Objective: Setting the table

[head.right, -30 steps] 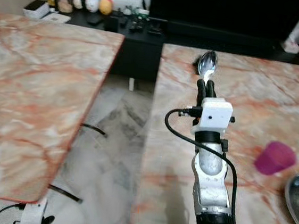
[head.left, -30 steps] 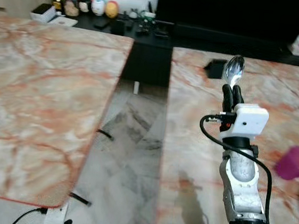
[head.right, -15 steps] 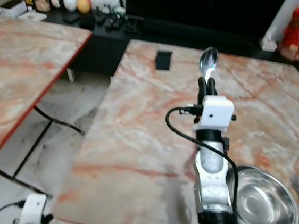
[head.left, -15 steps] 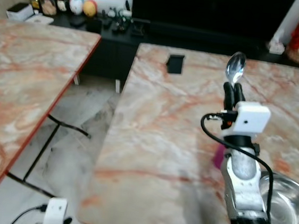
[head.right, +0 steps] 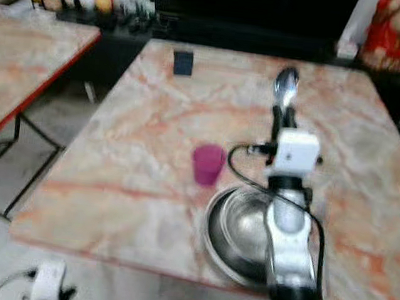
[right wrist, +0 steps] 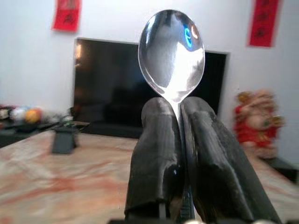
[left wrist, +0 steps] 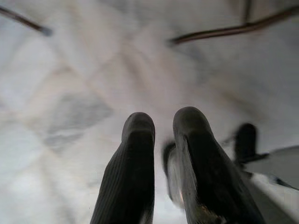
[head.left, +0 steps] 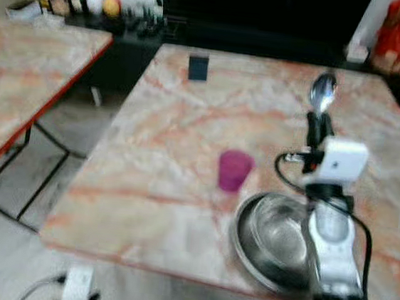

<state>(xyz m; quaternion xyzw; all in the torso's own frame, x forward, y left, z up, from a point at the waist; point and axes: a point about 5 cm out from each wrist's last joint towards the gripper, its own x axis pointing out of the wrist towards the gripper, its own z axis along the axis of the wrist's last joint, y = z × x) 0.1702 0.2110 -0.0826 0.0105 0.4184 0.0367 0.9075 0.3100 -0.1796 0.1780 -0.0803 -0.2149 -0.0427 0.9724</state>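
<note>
The right gripper (head.right: 283, 119) is raised above the table (head.right: 142, 151), just past the far rim of the bowl (head.right: 238, 229), its two fingers (right wrist: 156, 154) pressed tight on the neck of a spoon (right wrist: 172, 56) whose head stands upright above them. The bowl, a metal one, sits near the table's front edge. A pink cup (head.right: 207, 164) stands upright just beside the bowl's left rim, apart from it or barely so; blur hides the gap. A small dark box (head.right: 183, 63) lies well beyond the bowl, near the table's far edge.

Judging from this, the setting is partly done: bowl and cup are already in place, and the spoon is not yet laid down. What is left is probably to lower it onto the marble next to the bowl.

The left gripper (left wrist: 161, 140) hangs over the floor, fingers close together with a narrow gap and nothing between them.
</note>
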